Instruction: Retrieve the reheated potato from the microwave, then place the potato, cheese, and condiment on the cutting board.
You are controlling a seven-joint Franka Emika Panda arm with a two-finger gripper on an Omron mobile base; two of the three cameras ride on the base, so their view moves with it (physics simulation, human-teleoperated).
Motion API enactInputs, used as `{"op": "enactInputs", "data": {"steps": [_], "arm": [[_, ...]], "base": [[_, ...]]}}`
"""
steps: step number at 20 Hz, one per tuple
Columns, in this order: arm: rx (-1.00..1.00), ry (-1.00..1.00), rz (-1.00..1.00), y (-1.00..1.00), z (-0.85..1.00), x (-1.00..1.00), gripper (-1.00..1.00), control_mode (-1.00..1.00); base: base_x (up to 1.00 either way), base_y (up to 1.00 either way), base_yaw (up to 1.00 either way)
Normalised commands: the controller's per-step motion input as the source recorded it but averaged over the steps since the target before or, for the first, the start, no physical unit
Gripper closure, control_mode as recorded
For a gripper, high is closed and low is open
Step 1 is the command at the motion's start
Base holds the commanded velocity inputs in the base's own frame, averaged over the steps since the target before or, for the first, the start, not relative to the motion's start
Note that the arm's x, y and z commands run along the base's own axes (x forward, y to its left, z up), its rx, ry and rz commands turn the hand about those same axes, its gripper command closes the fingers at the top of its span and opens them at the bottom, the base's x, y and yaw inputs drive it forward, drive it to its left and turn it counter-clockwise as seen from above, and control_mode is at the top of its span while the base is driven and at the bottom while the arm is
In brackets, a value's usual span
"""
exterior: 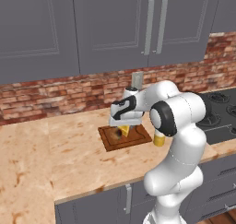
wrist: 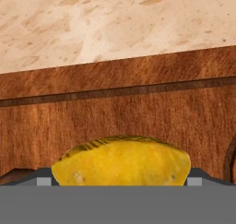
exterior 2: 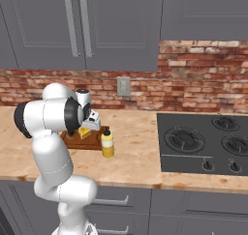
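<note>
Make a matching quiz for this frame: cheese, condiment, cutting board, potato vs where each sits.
Things:
1. cheese
2. condiment
3. cutting board
4. potato

Places:
A. on the counter, off the board, on its stove side
B. flat on the counter, under the hand
C. on the board, between the open jaws
D. on the board, beside the yellow wedge

Pairs: 1-C, 2-A, 3-B, 4-D
</note>
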Motion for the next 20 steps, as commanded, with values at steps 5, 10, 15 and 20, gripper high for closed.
{"op": "enactInputs", "data": {"steps": [5,10,15,20], "arm": [[-0.02,0.0,-0.06,0.0,-0.16,0.0,-1.0,-1.0],[-0.04,-0.1,-0.07,0.02,-0.23,0.03,-1.0,-1.0],[-0.07,-0.15,-0.09,0.03,-0.31,0.08,-1.0,-1.0],[-0.06,-0.19,-0.09,0.0,-0.2,0.19,-1.0,-1.0]], "base": [[0.0,0.0,0.0],[0.0,0.0,0.0],[0.0,0.0,0.0],[0.0,0.0,0.0]]}}
